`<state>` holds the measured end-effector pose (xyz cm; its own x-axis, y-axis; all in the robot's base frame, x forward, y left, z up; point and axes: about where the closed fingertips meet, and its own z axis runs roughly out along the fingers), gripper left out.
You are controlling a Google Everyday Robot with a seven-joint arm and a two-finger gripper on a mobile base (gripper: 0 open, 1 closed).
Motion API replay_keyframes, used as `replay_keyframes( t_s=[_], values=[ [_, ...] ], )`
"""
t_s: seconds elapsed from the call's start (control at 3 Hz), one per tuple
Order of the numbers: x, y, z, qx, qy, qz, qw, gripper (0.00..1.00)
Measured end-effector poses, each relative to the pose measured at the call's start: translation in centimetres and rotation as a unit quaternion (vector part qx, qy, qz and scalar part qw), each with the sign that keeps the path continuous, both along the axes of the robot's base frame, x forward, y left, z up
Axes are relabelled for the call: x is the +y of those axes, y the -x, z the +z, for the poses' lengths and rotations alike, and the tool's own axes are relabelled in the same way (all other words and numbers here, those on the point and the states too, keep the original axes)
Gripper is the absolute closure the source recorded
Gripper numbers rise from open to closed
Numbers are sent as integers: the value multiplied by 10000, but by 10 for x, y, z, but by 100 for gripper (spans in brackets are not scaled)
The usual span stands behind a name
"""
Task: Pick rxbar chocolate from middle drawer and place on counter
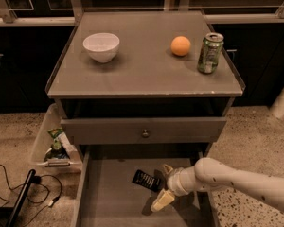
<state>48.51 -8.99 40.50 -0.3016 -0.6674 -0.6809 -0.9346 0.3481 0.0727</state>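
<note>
This looks like a robot test area dressed as an office kitchenette. A grey counter [146, 74] carries a white bowl [101, 46], an orange [180, 46] and a soda can [210, 53], with dark cabinets [19, 65] behind. Loose cables [19, 183] trail over the speckled floor [255, 131] beside a plastic bin [42, 148] of snacks. The gripper [164, 185] hangs, fingers spread, inside the pulled-out middle drawer [109, 202].

— Where's the rxbar chocolate [146, 179]?
— In the middle drawer [109, 197], just left of my gripper [164, 185].
— And on the counter [142, 74]?
— Bowl [101, 46] left; orange [180, 46] right, can [210, 53] right of that.
</note>
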Motion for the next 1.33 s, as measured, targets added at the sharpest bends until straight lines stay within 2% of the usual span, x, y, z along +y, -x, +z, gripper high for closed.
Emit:
replay_keyframes(
  t_s=[0.33,0.67,1.33],
  values=[
    [7,-15,-7,-344,-108,-176,9992,0],
    [11,-27,-16,-543,-150,-290,9980,0],
    [28,-36,-36,-594,-313,-67,9977,0]
  ],
)
